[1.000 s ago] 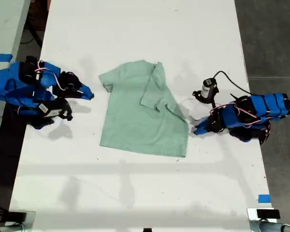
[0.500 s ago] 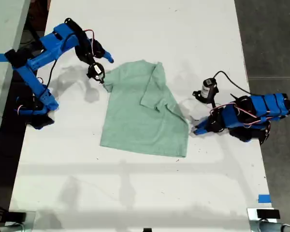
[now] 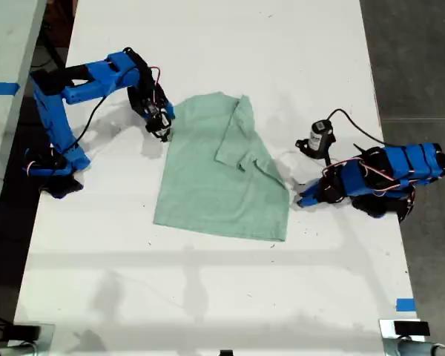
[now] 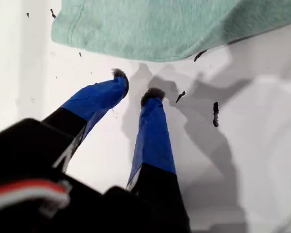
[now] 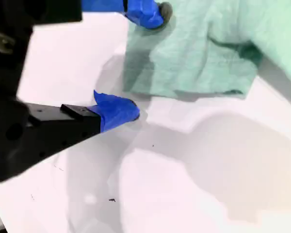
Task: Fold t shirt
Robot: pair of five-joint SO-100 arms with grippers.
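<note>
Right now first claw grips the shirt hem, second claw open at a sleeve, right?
No: my first claw sits open just short of the shirt, gripping nothing, per the first wrist view. My second claw is open at the sleeve.

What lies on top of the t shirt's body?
Its own sleeve side lies folded over the t shirt. Nothing else rests on it; what the fold covers cannot be seen.

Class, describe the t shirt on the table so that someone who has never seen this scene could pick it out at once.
Start with the long white table in the exterior view. Between the two blue arms at its sides lies the t shirt: pale mint-green, plain, one sleeve folded over its body. It is the only cloth there and the only green thing.
</note>
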